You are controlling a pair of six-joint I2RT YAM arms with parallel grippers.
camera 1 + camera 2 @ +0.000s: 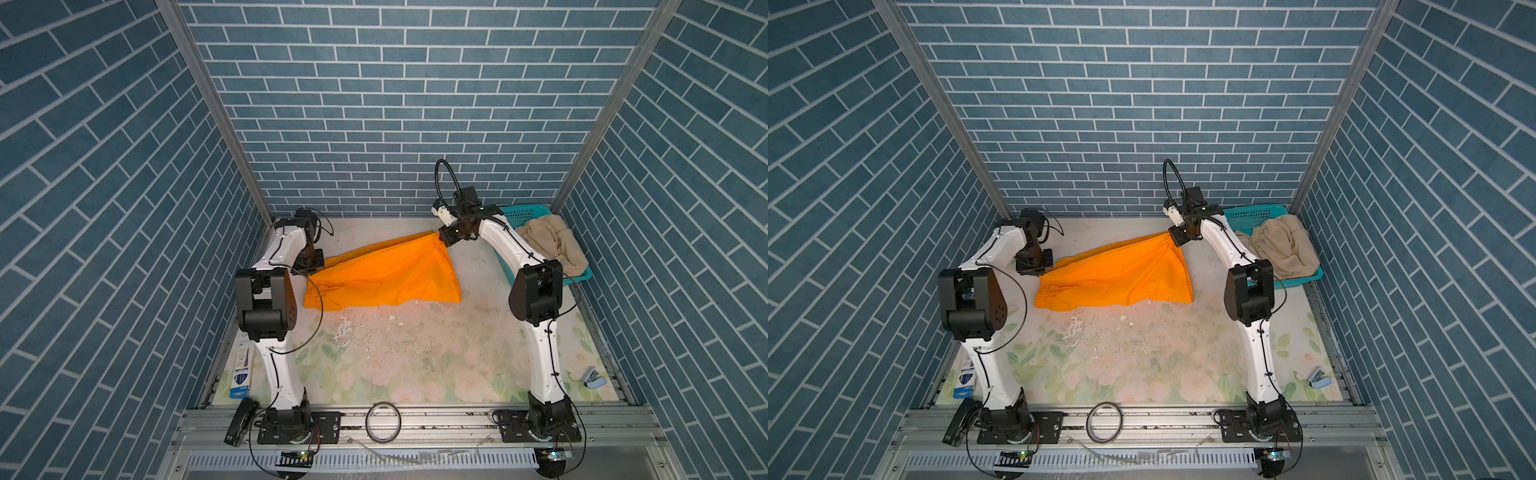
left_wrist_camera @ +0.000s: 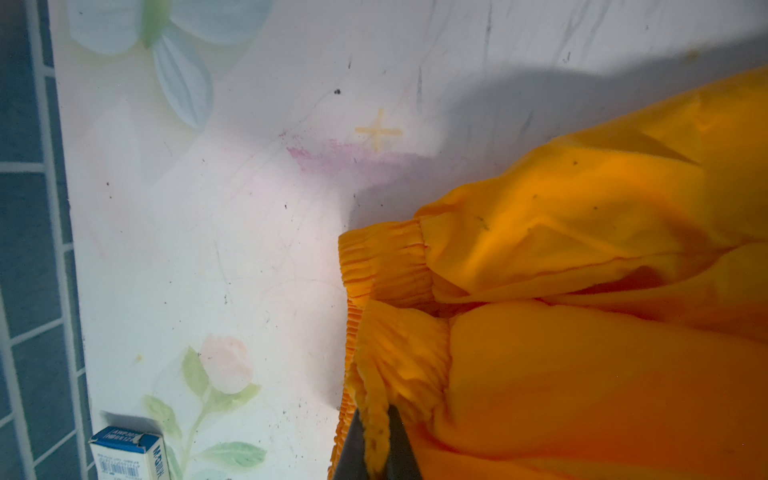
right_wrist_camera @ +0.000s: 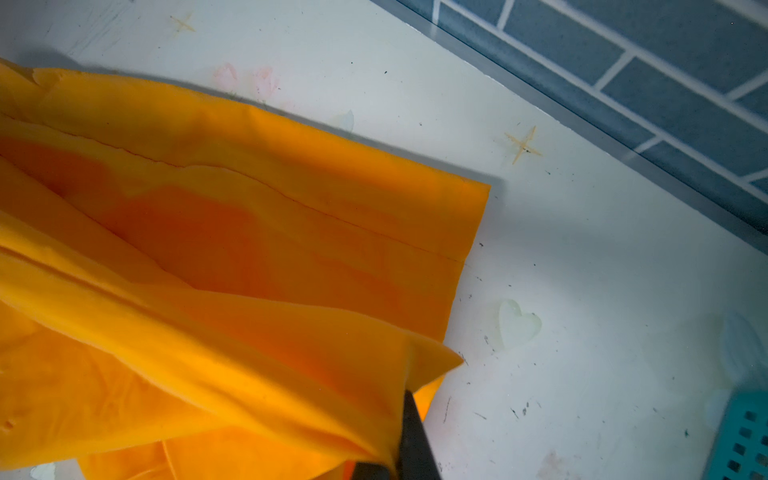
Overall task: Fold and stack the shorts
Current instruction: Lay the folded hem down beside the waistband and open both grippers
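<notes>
At mid-table the orange shorts (image 1: 386,278) hang stretched. The left gripper (image 1: 321,266) is pinched tight on their waistband (image 2: 386,266), the right gripper (image 1: 441,237) on a leg corner. Farther back, beige shorts (image 1: 555,245) lie in the basket (image 1: 524,210). Either thin pinch could slip, crumpling the cloth.

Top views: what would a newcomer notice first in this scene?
The orange shorts, stretched at the back between the left gripper, shut on the waistband, and the right gripper, shut on a hem corner. Then the beige shorts slumped over the teal basket in the far right corner.
</notes>
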